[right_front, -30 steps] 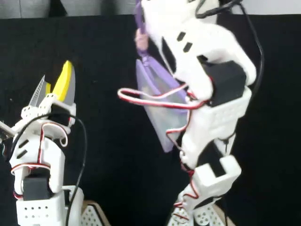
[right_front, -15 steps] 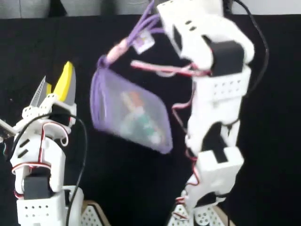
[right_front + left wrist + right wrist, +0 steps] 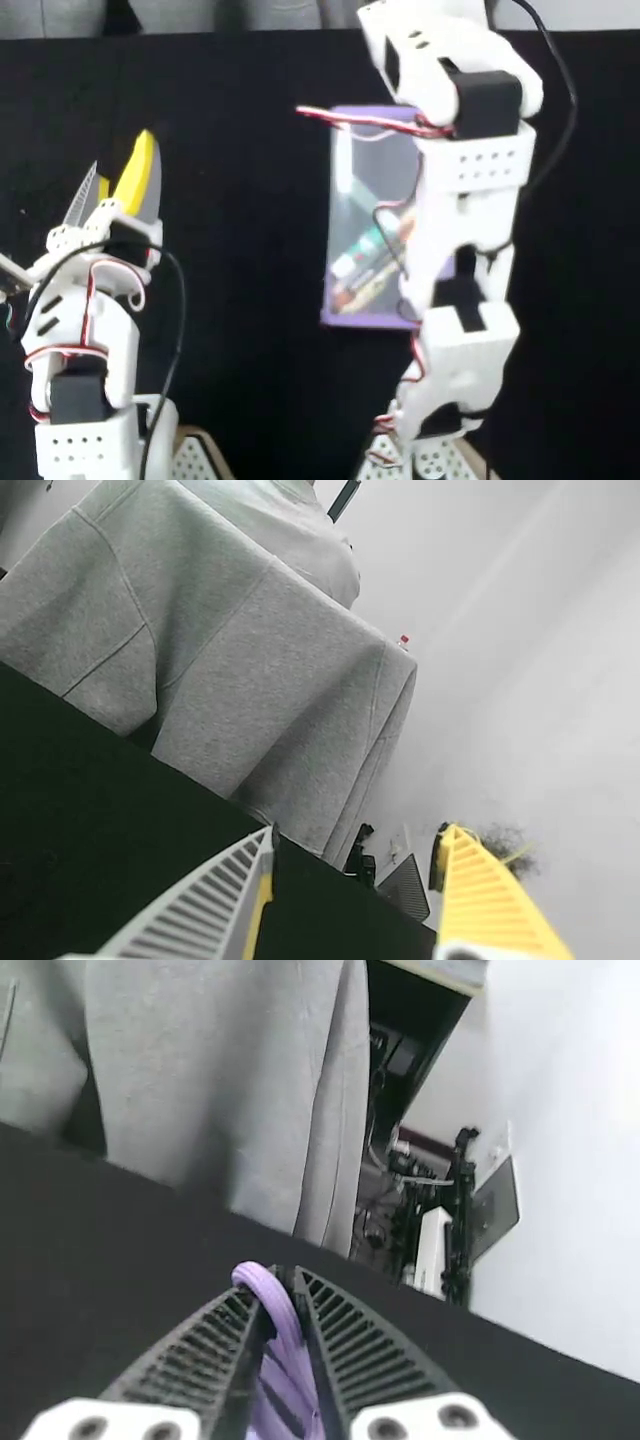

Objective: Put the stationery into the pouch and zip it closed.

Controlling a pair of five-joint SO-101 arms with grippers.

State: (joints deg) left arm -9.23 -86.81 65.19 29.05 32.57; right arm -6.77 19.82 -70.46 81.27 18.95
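Purple strap point(image 3: 262, 1295) sits pinched between the right arm's fingers point(image 3: 278, 1278). The two dark ribbed fingers are clenched on it with no gap between their tips, and a short loop of the strap pokes out just past them. More of the strap trails back between the fingers toward the wrist.

From the high view, the pouch point(image 3: 365, 190) lies well back from those fingers, alongside the right arm point(image 3: 470, 200). It is a translucent rectangle with a purple border, standing lengthwise. Its edge nearest the arm is hidden behind the white housing. The stationery point(image 3: 365, 265) is inside it, gathered at the end farthest from the clenched fingers. Several pen-like pieces lie slanted together, with bits of red, orange and green showing through the wall. Whether the pouch hangs free or rests on the black surface point(image 3: 240, 120) cannot be told, nor whether its zip is shut. A red and white wire point(image 3: 350, 118) from the arm crosses the pouch's end nearest the fingers.

The left arm's fingers point(image 3: 355, 835) are released, one grey and ribbed, the other yellow. A wide gap stands between their tips and nothing is held in it. In the high view the left arm's fingers point(image 3: 115, 190) point away from the arm's base, well apart from the pouch, with bare black surface between.
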